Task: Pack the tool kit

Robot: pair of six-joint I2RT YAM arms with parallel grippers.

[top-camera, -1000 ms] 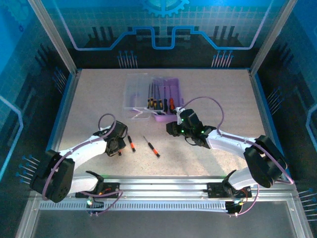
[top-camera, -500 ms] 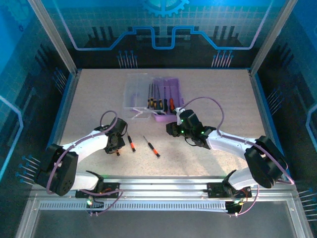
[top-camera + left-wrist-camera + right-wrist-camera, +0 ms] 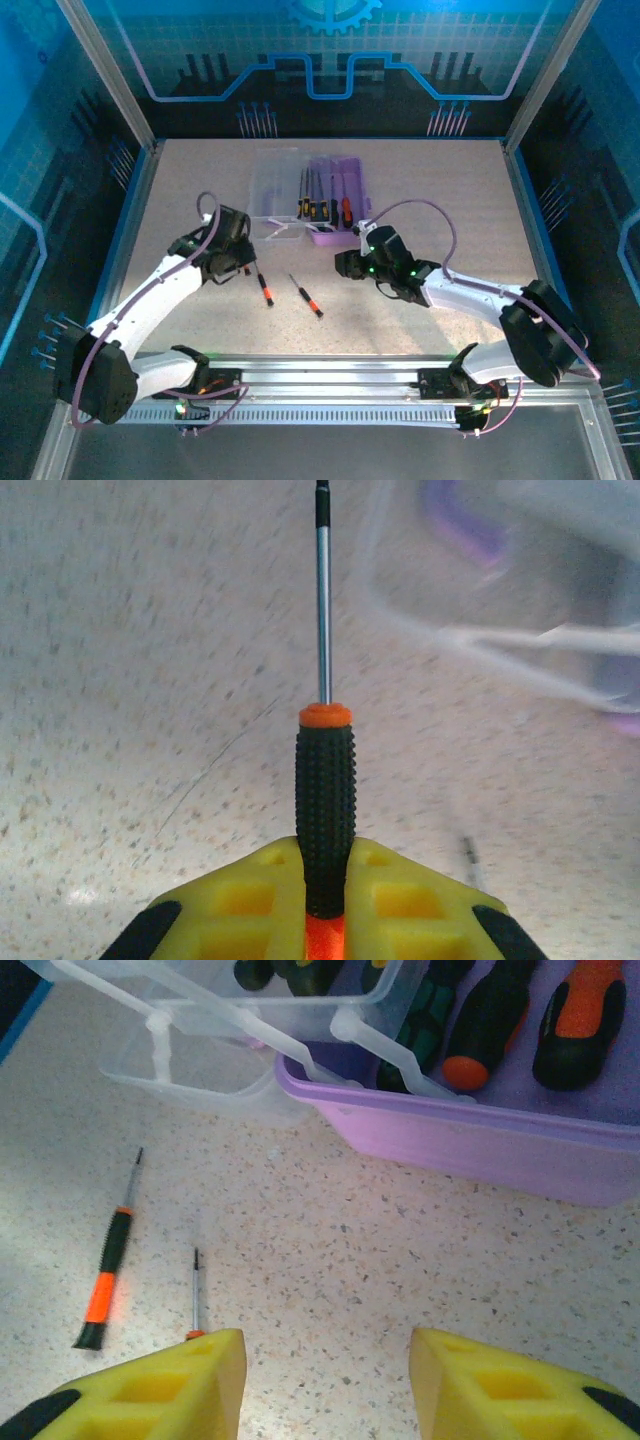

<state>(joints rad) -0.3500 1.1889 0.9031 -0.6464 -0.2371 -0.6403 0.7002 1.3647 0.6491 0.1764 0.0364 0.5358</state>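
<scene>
- Two screwdrivers lie loose on the speckled table (image 3: 450, 200), in front of the kit: an orange-and-black screwdriver (image 3: 265, 290) and, to its right, a slimmer screwdriver (image 3: 306, 297). They lie near each other but do not touch.
- One more, the held screwdriver (image 3: 325, 780), is clamped in the left gripper (image 3: 325, 860). The yellow fingers (image 3: 250, 900) press on its black knurled handle from both sides. The orange collar and the steel shaft point straight out from the jaws, above the table.
- From overhead, the left gripper hangs to the left of the orange-and-black screwdriver, near the front left corner of the kit's lid.
- The purple case (image 3: 352, 180) sits open toward the far middle of the table, with its clear lid (image 3: 272, 185) folded out flat on its left side.
- Several packed screwdrivers (image 3: 322, 205) lie side by side in the case, handles toward the arms and shafts pointing away. The right wrist view shows orange-and-black handles and a green-and-black one against the near wall.
- A clear plastic bar runs across the front of the case; I cannot tell what it is.
- The right gripper (image 3: 325, 1360) is low over the table just in front of the case's near wall. Its jaws stand apart, with nothing but bare tabletop between them.
- The slimmer screwdriver lies on the table to the left of the right gripper.
</scene>
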